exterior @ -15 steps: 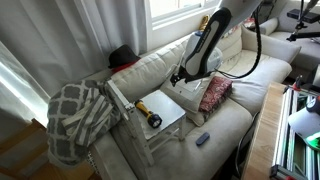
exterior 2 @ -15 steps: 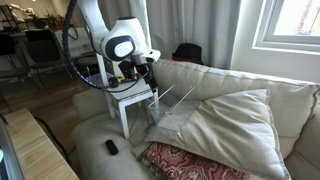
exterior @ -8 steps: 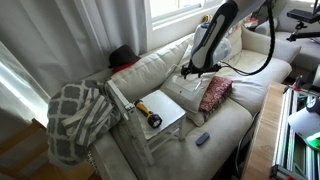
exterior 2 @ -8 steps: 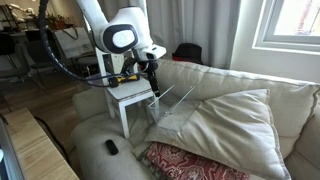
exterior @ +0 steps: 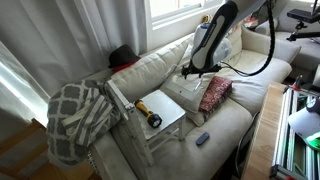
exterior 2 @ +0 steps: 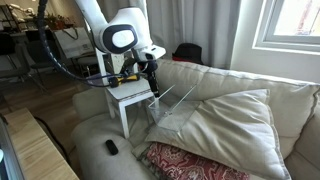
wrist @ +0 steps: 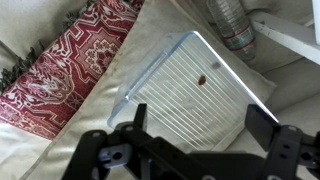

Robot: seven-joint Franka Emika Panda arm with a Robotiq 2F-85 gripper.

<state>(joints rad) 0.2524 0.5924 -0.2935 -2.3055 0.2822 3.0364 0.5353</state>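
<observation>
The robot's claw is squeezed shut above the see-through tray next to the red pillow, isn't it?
Not quite. The claw is wide open, not squeezed shut. The wrist view shows its jaws standing far apart with nothing gripped between them. The rest is right: it hangs above the see-through tray, which lies next to the red patterned pillow.

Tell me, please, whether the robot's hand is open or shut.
Open: in the wrist view the hand holds its fingers wide apart above the clear ribbed tray, gripping nothing.
</observation>
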